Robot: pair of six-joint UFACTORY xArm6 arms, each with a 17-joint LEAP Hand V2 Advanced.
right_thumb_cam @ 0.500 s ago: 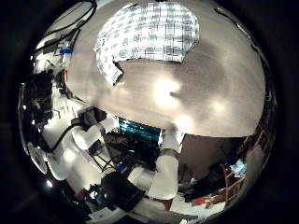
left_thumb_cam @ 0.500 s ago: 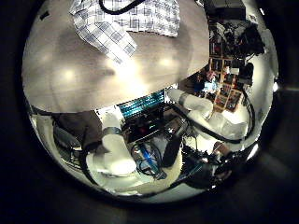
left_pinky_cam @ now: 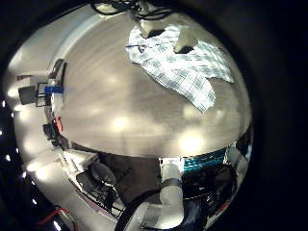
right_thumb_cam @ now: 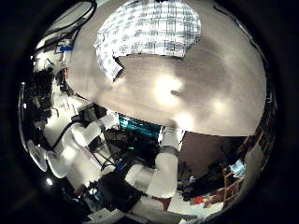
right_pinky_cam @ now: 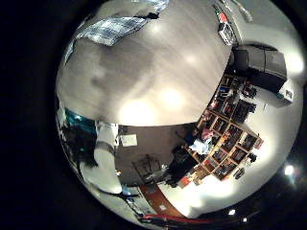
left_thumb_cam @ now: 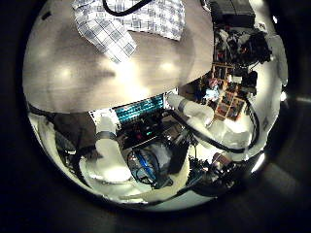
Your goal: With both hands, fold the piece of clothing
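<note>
A plaid shirt point(right_thumb_cam: 149, 30) lies spread, partly rumpled, on the wooden bench point(right_thumb_cam: 177, 89), well clear of both palm cameras. The left robot hand's fingertips show, held apart; the right hand's do not show, so their opening cannot be told. Folding appears not yet begun; the next move calls for descending to grasp the shirt's edges.

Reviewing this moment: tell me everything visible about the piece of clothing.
The piece of clothing is a checked shirt with dark lines on a pale ground, apparently thin woven cloth. It lies spread and rumpled on the wooden table, a sleeve or flap trailing out from it. No hand touches it in these views.
</note>
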